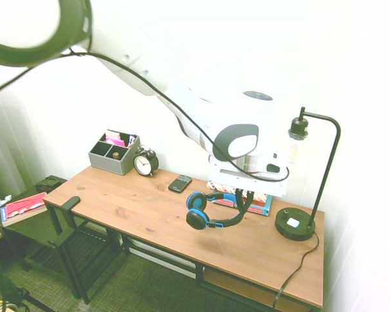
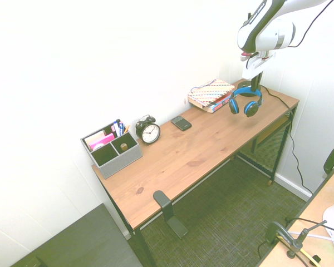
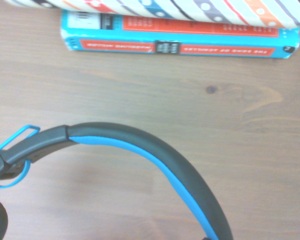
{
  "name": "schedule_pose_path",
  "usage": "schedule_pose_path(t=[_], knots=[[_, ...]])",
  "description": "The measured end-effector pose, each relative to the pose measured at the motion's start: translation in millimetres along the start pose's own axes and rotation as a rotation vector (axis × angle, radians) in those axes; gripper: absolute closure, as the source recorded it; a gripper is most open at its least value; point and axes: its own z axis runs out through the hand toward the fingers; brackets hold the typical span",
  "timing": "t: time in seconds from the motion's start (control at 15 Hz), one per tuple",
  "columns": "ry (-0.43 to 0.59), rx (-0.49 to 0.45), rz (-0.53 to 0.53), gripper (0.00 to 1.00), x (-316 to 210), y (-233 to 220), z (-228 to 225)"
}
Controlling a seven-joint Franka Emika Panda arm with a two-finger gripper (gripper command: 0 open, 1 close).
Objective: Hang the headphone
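We see the gripper (image 1: pixel 242 195) clamped on the headphone (image 1: pixel 211 211) headband, cups dangling above the desk (image 1: pixel 149 214); swinging could loosen it before hanging.

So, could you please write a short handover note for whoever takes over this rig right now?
Gripper: shut on the headphone at its headband, pointing straight down.
Headphone: lifted clear of the wooden desk, ear cups hanging below, in front of the stacked books and beside the desk lamp.
Done: the pick-up.
Left: carry it to a hanging spot, perhaps the black hook on the desk's front edge at the far end, hang it and release.
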Motion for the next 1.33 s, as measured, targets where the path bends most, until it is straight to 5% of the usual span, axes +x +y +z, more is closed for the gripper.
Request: schedule_pose_path(t=[0.27, 0.73, 1.07, 1.33], knots=[[0.057, 0.040, -0.070, 1.00, -87.9, -78.6, -44.0], [0.109, 0.042, -0.258, 1.00, -333.7, -237.9, -62.9], [0.174, 0.079, -0.319, 1.00, -406.2, -285.5, -21.6], [0.248, 0.043, -0.430, 1.00, -465.8, -271.4, 12.7]])
